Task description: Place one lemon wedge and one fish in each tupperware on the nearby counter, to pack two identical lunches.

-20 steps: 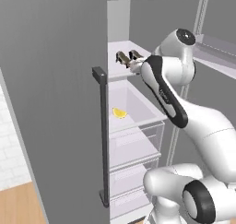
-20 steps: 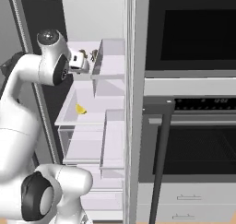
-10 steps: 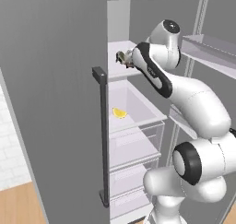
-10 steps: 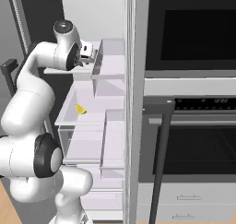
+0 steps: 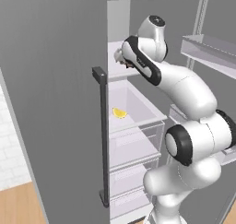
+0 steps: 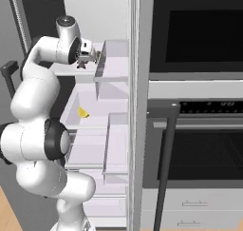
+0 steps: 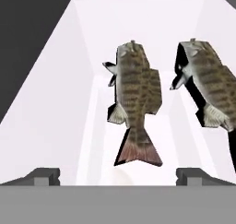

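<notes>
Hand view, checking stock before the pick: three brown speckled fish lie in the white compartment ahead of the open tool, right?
Not three. The hand view shows two brown speckled fish, one central and one to its right, in the white compartment ahead of the open tool.

No text, label, brand, number or sign can be read on anything here except the clock digits on the oven's display.

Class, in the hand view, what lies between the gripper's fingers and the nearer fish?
Nothing: only bare white shelf floor separates the open gripper from the fish.
</notes>
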Robot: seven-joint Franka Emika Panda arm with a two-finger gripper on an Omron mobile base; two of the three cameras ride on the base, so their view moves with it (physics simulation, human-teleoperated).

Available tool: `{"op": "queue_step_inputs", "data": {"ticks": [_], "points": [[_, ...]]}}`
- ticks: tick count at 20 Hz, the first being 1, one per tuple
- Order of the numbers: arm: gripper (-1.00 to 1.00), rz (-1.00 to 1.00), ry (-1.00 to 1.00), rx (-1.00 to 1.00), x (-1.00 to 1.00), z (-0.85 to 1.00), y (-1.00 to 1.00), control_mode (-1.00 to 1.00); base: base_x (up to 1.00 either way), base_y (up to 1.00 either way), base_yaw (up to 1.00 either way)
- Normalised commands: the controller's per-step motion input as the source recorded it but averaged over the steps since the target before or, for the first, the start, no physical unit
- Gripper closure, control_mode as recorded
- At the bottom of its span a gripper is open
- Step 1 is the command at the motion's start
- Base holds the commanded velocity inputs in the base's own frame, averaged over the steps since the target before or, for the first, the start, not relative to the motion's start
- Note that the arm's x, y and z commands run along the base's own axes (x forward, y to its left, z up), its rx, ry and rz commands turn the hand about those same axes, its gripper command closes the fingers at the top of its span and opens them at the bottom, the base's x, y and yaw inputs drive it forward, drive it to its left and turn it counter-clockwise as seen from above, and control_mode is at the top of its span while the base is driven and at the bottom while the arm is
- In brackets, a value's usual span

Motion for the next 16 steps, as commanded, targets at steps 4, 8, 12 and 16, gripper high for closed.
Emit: {"op": "queue_step_inputs", "data": {"ticks": [4, 8, 12, 16], "points": [[-1.00, 0.03, 0.02, -0.01, 0.30, -0.30, -0.01, -1.00, 0.00, 0.00, 0.00], [-1.00, 0.03, 0.01, 0.00, 0.38, -0.22, 0.00, -1.00, 0.00, 0.00, 0.00], [-1.00, 0.03, -0.08, 0.00, 0.08, -0.31, 0.00, -1.00, 0.00, 0.00, 0.00], [-1.00, 0.03, -0.06, -0.01, 0.29, -0.30, 0.00, -1.00, 0.00, 0.00, 0.00]]}}
